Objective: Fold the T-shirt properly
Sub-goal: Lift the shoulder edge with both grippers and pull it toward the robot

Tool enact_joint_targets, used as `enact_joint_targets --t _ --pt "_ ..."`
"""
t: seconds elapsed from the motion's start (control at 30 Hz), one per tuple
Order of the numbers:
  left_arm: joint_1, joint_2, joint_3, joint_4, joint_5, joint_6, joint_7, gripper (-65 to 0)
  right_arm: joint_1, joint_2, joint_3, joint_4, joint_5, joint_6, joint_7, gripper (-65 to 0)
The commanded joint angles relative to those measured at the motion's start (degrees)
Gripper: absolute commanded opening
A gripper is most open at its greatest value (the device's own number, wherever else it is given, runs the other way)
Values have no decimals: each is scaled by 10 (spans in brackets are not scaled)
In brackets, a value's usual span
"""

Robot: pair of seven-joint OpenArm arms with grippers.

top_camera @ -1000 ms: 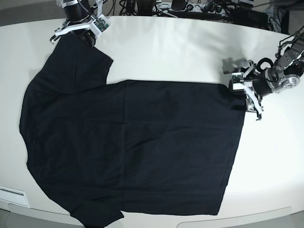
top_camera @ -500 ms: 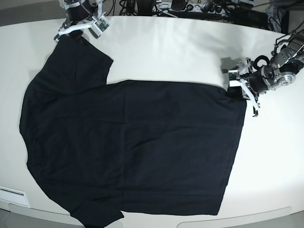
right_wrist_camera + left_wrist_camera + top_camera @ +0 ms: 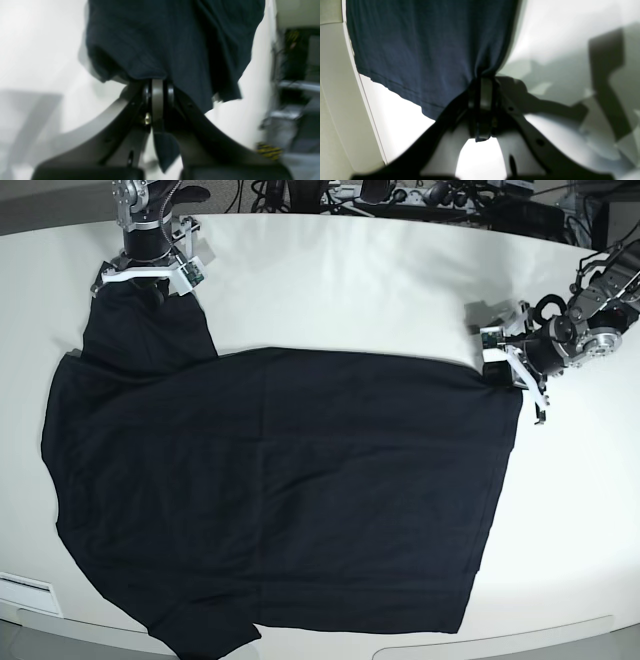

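Note:
The black T-shirt (image 3: pixel 280 490) lies spread flat on the white table (image 3: pixel 380 290), its hem toward the right of the base view and its sleeves at the left. My left gripper (image 3: pixel 497 370) is at the shirt's upper right hem corner. In the left wrist view, this left gripper (image 3: pixel 483 82) is shut on a bunched bit of the T-shirt (image 3: pixel 425 50). My right gripper (image 3: pixel 150 288) is at the far left sleeve. In the right wrist view, the right gripper (image 3: pixel 157 83) is shut on the gathered sleeve cloth of the T-shirt (image 3: pixel 175 37).
Cables and dark equipment (image 3: pixel 450 200) line the table's far edge. A white strip (image 3: pixel 25 592) sits at the front left edge. The right wrist view shows a blurred equipment rack (image 3: pixel 297 82) beyond the table's side.
The left gripper has closed on the hem corner. The right gripper has shifted left, kept hold of the upper sleeve and drawn that sleeve's edge leftward, so it looks narrower.

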Motion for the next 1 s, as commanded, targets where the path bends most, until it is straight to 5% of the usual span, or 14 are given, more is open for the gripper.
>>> enact_joint_targets --t 0.0,0.33,0.67,0.97 --pt "5 -26 3 13 -8 -24 12 -650 -9 18 3 16 -3 -2 -21 -650" --pt "38 -158 3 180 -33 -24 37 -650 -132 125 3 172 -5 -26 -158 -650" --pt "40 -216 3 293 -131 -24 121 -650 -273 120 3 210 -54 -30 -182 -650" --pt "144 -254 3 391 -133 -24 218 -650 -338 118 3 210 -99 -45 -195 -650"
